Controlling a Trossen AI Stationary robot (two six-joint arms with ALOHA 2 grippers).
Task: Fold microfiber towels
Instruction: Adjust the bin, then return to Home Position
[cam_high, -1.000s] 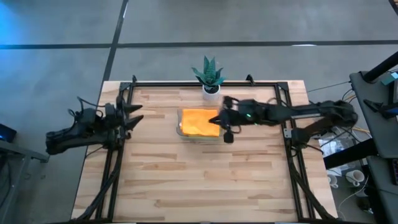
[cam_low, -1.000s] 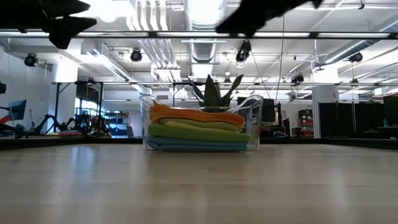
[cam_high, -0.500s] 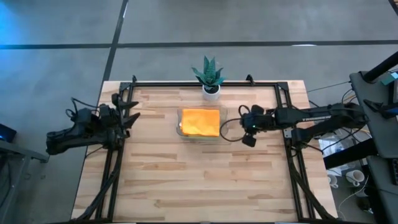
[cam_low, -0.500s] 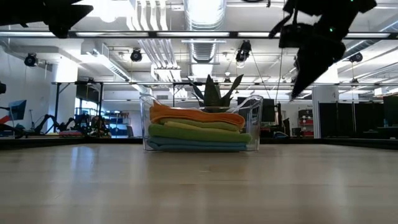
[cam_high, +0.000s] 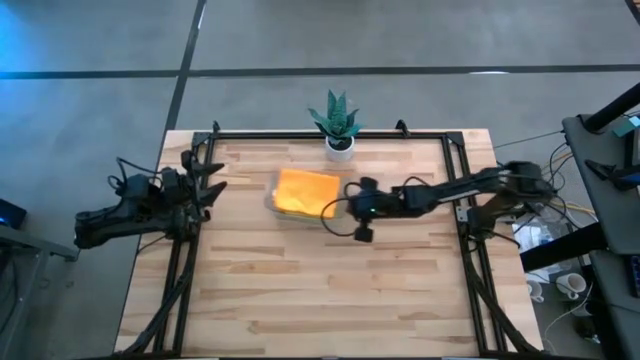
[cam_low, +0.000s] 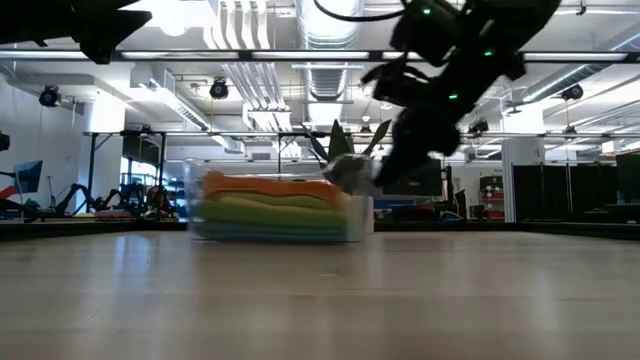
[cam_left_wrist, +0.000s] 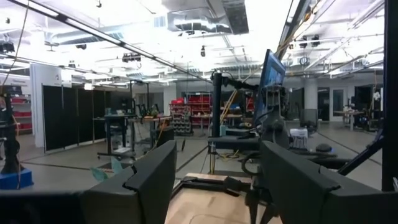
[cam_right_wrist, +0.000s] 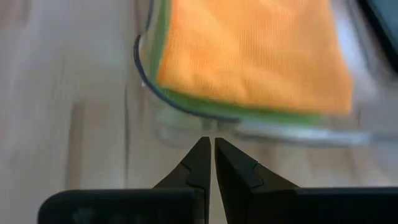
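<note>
At nine o'clock the left gripper (cam_high: 212, 187) waits at the table (cam_high: 330, 300) edge, fingers spread and empty. Centre, folded towels (cam_high: 303, 193) sit stacked in a tray (cam_right_wrist: 163, 104), orange on top. From three o'clock, the right gripper (cam_high: 333, 207), clenched, touches the tray's rim.

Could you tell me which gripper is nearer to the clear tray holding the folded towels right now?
The right. The right gripper, shut, sits at the clear tray's edge beside the towels. The left gripper hangs open over the table's left side, well clear of the tray.

Microfiber towels (cam_high: 304, 192) folded, stacked flat in clear tray (cam_low: 358, 218): orange top, green, blue beneath.
</note>
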